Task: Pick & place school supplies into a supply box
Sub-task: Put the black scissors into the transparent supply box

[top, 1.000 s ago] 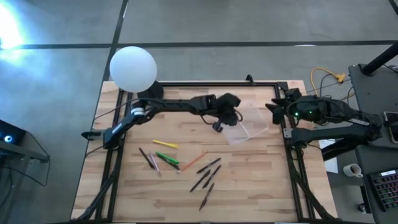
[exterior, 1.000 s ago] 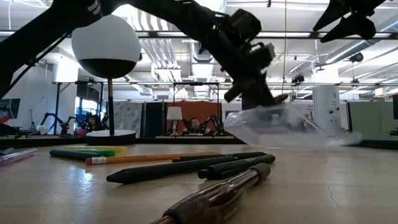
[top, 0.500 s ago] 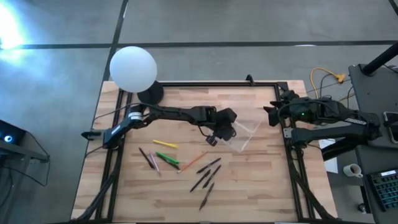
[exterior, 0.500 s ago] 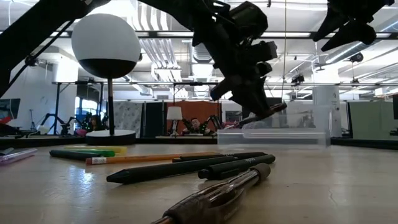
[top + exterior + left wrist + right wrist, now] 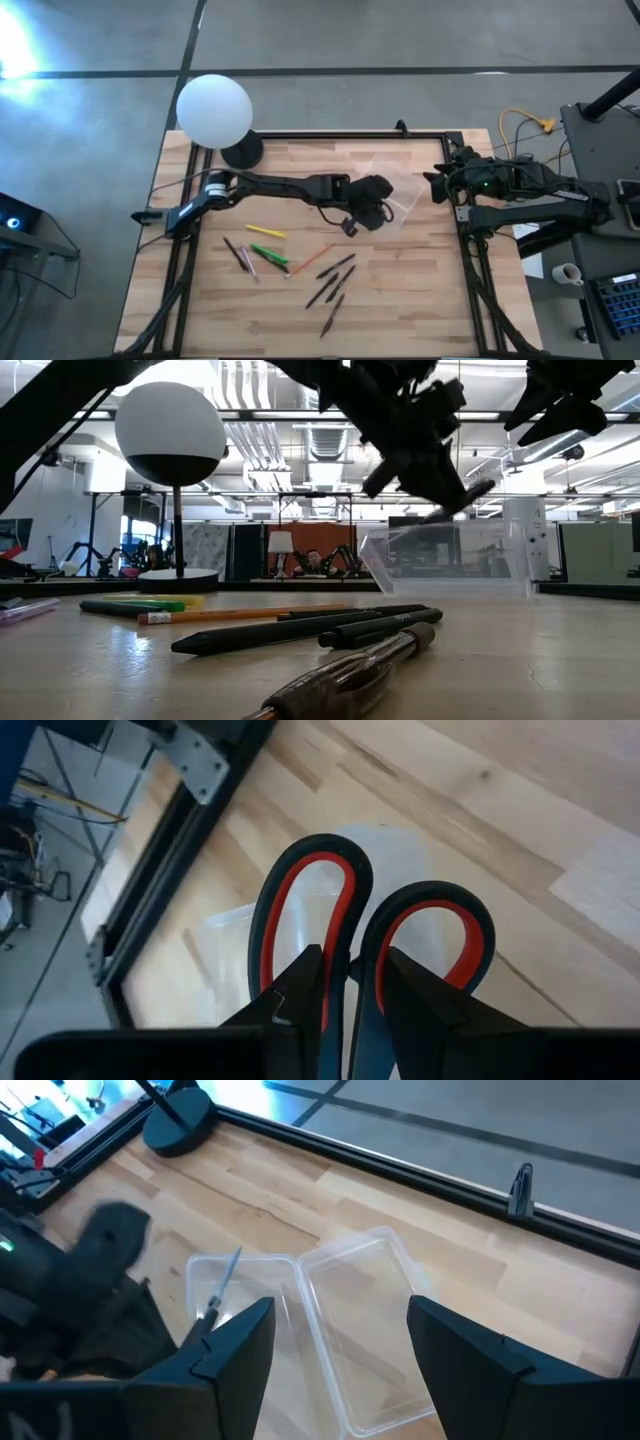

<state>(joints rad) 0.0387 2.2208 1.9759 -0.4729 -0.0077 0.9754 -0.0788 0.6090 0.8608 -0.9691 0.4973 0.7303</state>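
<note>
Scissors carried to the supply box

The left claw [image 5: 372,205] grips the scissors [image 5: 372,945] over the supply box [image 5: 300,1320] near the tabletop's right edge; next, I judge, release inside. Only the left wrist view shows red handles. The right claw [image 5: 340,1345] hovers wide, empty.

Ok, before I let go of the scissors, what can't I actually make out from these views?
- Red-handled scissors: left wrist view shows only handles; left gripper hides the blades.
- Clear plastic supply box: high view, the left arm covers part; edges faint.
- Blades inside box or above: low view can't settle it.
- Right gripper: open, waiting beside the box.
</note>
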